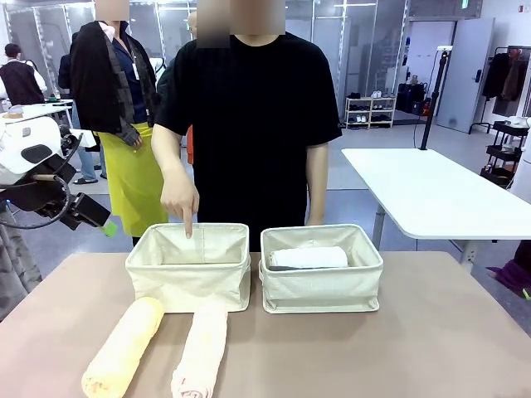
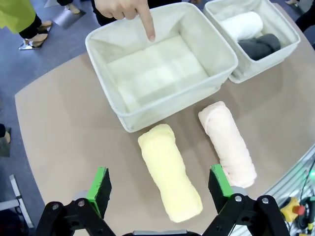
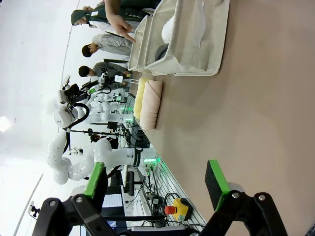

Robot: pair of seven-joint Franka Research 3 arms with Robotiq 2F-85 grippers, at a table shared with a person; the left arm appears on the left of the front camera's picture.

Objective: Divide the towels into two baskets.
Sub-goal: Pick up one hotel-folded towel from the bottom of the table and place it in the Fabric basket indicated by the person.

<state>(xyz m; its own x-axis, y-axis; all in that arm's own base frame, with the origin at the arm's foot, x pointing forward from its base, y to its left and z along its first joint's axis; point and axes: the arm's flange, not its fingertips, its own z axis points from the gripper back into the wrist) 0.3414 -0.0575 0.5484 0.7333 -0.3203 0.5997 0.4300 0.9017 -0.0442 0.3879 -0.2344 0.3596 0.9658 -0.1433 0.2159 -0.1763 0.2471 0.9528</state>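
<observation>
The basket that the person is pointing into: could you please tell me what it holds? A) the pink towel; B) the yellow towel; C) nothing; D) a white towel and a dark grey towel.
C: the pointed-at basket shows a bare floor under the person's finger, while the white towel and dark grey towel lie in the other basket, and the yellow towel and pink towel lie on the table.

The empty basket (image 2: 129,119) is open from above, but the person's hand (image 2: 123,7) points down over its far wall. Just before its near wall lie the yellow towel (image 2: 170,179) and the pink towel (image 2: 227,145), a bare strip of surface (image 2: 64,137) between them. Just beside its right wall stands the second basket (image 2: 290,37), blocking that side; left of it the surface is bare
</observation>
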